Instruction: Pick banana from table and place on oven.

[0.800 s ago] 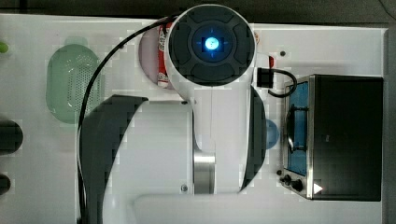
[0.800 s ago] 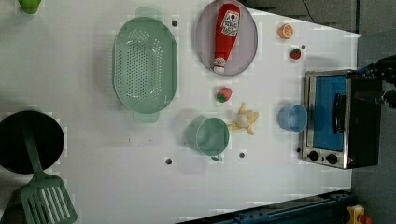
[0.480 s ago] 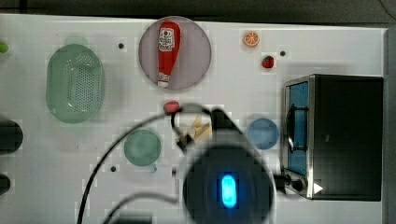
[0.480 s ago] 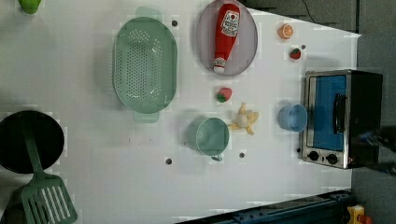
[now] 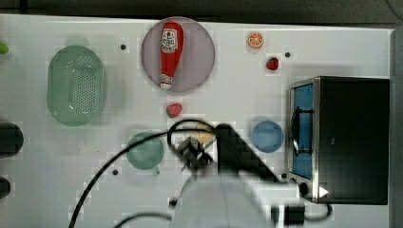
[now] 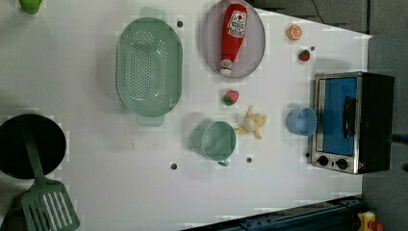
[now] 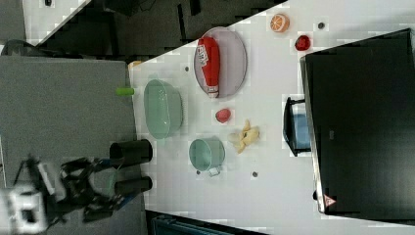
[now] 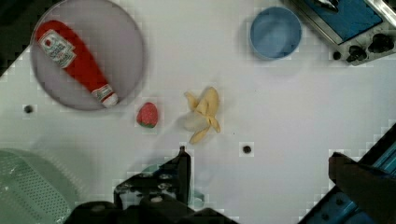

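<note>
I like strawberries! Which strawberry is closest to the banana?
The strawberry just below the ketchup plate, near the banana; the other sits by the orange slice.

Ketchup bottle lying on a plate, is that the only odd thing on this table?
Mostly. The ketchup bottle lies flat on the plate, and the banana sits half-peeled on the bare table. Nothing looks spilled or broken.

Readable text: none.

Ketchup bottle (image 5: 168,52): white label with dark print, lying on the round plate (image 5: 199,52); the wording cannot be made out. The same label appears in the wrist view.

Oven (image 7: 359,117): small red-and-white triangular warning sign at one front corner of the black top; its symbol cannot be made out.
</note>
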Robot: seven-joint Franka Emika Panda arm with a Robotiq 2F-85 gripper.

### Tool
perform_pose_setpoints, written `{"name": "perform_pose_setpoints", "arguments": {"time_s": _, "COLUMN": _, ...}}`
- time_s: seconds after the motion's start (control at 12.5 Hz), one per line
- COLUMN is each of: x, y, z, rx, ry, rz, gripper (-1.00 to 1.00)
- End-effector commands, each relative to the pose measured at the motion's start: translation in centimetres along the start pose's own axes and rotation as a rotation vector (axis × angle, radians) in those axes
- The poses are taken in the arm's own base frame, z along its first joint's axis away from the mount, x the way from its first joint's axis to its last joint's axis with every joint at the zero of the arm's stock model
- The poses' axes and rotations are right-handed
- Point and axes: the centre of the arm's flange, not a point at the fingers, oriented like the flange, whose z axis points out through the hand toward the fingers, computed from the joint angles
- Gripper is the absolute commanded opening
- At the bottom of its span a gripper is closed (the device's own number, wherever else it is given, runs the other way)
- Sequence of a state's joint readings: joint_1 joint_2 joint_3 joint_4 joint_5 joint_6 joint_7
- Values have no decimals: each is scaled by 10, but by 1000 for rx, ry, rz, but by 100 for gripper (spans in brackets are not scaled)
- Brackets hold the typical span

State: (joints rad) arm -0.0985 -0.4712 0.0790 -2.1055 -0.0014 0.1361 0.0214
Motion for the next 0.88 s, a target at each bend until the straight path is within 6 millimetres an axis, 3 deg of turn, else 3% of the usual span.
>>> {"name": "perform_pose_setpoints", "arguments": {"time_s": 0.08, "x": 27, "y": -29, "z": 110, "rx": -65, "ry": -105, "rz": -33, "gripper": 100}}
{"name": "perform_pose_setpoints", "arguments": {"time_s": 0.32, "x": 38, "y": -46, "z": 192, "rx": -53, "ry": -104, "rz": -37, "gripper": 100}}
{"name": "perform_pose_setpoints", "arguments": {"time_s": 0.64, "x": 34, "y": -47, "z": 298, "rx": -34, "ry": -101, "rz": -36, "gripper": 100}}
{"name": "perform_pose_setpoints", "arguments": {"time_s": 0.88, "x": 21, "y": -43, "z": 355, "rx": -29, "ry": -106, "rz": -43, "gripper": 100}}
